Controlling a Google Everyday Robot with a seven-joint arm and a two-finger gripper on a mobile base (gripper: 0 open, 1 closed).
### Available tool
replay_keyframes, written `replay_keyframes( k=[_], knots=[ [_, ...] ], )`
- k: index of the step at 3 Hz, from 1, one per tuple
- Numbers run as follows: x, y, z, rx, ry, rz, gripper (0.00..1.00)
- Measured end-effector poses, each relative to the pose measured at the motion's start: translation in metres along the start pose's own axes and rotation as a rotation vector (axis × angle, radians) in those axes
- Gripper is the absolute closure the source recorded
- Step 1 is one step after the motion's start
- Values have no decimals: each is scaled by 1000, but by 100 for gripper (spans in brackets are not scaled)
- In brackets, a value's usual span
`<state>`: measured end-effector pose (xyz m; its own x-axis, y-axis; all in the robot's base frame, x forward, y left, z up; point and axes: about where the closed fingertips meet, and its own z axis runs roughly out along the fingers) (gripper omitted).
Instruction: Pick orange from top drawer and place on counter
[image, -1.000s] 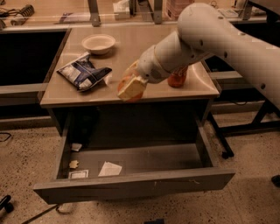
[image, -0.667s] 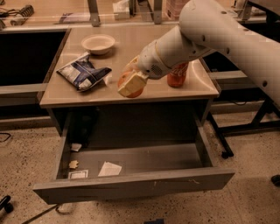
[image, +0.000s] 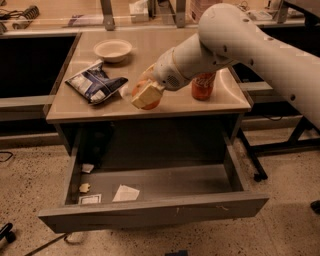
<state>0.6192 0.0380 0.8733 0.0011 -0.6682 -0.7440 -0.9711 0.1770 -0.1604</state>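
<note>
Gripping orange (image: 153, 105) w/ jaws clamped, gripper (image: 146, 95) hangs over counter (image: 165, 52) front edge, near red can (image: 202, 86); top drawer (image: 150, 212) open below.

We record counter (image: 165, 50): glossy beige top. Lying on it: white bowl (image: 113, 50) rear left; blue snack bag (image: 95, 84) front left; red soda can (image: 202, 85) upright, right of ctr. Also noted: gripper (image: 146, 95) over front edge betw. bag and can, clamped on orange (image: 151, 105); we cannot tell if fruit touches surface.
</note>
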Motion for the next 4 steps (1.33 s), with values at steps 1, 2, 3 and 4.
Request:
replay_keyframes(
  k=[1, 2, 3, 4],
  knots=[
    [-2, -28, 18, 37, -30, -8, 100],
    [5, -64, 38, 97, -70, 2, 100],
    [5, -64, 39, 98, -71, 2, 100],
    [5, -64, 39, 98, -71, 2, 81]
  ],
)
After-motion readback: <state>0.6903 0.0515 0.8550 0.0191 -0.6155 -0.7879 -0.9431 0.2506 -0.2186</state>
